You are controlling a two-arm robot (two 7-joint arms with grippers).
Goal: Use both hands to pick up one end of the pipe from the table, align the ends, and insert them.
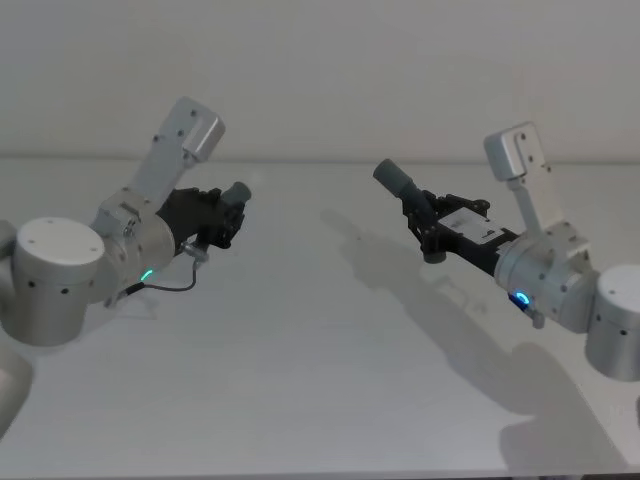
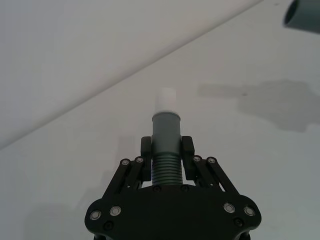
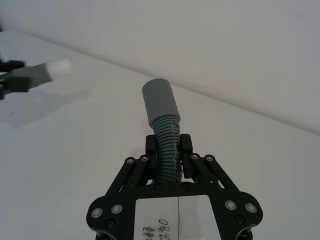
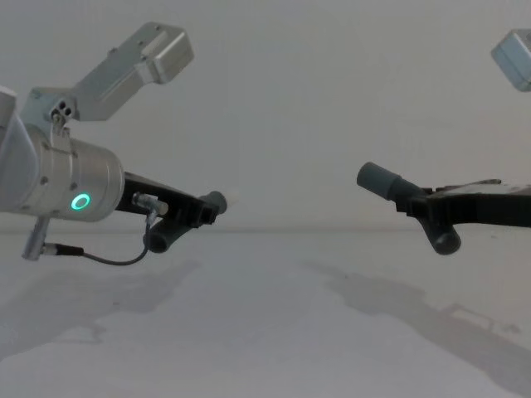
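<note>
Both pipe pieces are held above the white table (image 1: 300, 380), apart from each other. My left gripper (image 1: 222, 216) (image 2: 166, 146) (image 4: 202, 212) is shut on the grey piece (image 2: 165, 131) by its ribbed part. Its whitish tip (image 2: 165, 100) (image 4: 231, 197) points toward the right arm. My right gripper (image 1: 427, 216) (image 3: 169, 148) (image 4: 421, 204) is shut on the ribbed section of the other piece (image 3: 168, 137). That piece's smooth socket collar (image 1: 392, 176) (image 3: 159, 101) (image 4: 377, 180) points toward the left arm. A clear gap separates the two ends, which roughly face each other.
A pale grey wall (image 1: 320, 70) rises behind the table's far edge. A thin black cable (image 1: 165, 287) loops under the left wrist. Arm shadows lie on the table surface below both arms.
</note>
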